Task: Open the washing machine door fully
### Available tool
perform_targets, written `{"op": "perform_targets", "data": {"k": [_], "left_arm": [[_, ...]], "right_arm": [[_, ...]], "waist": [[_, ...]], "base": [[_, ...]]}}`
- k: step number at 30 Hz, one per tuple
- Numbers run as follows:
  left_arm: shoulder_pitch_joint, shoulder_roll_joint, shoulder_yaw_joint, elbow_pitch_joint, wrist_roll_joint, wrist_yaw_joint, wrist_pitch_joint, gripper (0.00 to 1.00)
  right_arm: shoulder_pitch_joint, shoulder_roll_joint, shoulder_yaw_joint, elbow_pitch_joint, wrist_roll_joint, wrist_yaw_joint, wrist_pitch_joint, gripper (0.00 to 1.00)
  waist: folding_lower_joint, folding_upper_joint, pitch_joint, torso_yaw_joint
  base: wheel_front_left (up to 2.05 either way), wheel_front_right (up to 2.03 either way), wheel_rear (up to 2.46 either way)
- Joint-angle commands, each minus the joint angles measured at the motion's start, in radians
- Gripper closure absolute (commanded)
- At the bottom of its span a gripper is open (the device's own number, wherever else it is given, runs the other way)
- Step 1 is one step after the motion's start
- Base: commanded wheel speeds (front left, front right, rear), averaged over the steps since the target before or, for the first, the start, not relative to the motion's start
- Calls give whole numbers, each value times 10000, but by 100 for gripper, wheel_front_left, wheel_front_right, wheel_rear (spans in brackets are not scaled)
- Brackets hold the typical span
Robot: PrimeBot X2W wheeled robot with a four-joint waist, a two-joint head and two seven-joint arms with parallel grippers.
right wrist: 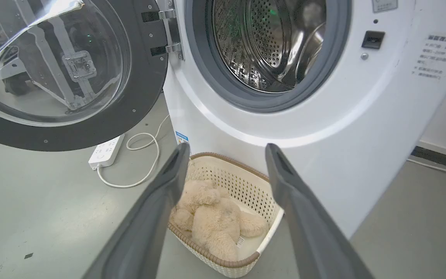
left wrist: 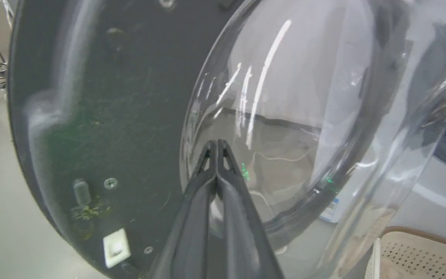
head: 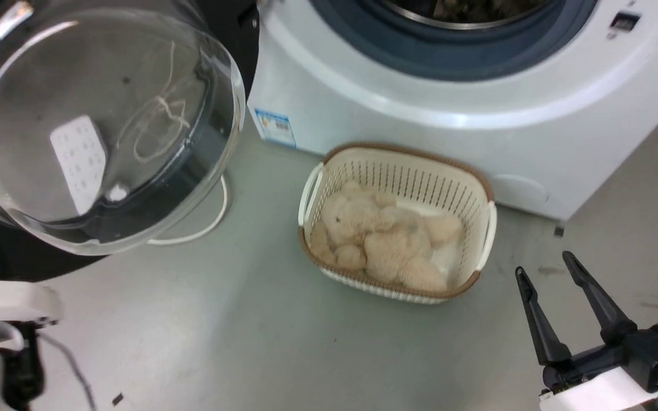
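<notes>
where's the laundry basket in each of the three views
head view: the basket sits at centre, on the floor in front of the machine.
left wrist view: bottom right corner, cut off by the picture's edge.
right wrist view: lower centre, with a toy bear inside.
shared landmark: the open washing machine door, left of the basket in every view.

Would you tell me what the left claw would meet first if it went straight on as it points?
Most likely the glass bowl of the washing machine door; the shut left claw points at the bowl's edge and may be touching it, since depth is unclear.
</notes>
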Motion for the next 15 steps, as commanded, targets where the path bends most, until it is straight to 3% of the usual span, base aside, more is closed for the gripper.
{"op": "perform_targets", "data": {"k": [1, 9, 15], "left_arm": [[186, -90, -55, -192, 80, -28, -72, 100], [1339, -1054, -1273, -2380, 486, 59, 148, 100], [2166, -1555, -2048, -3129, 723, 262, 439, 100]], "right_arm": [[-79, 65, -74, 36, -6, 6, -76, 0], [65, 582, -848, 264, -228, 6, -271, 0], [305, 849, -926, 298, -386, 6, -315, 0]], "waist": [[0, 0, -368, -101], [0, 0, -1733, -778], [0, 0, -2431, -1584]], "base": [[0, 0, 0], [0, 0, 0], [0, 0, 0]]}}
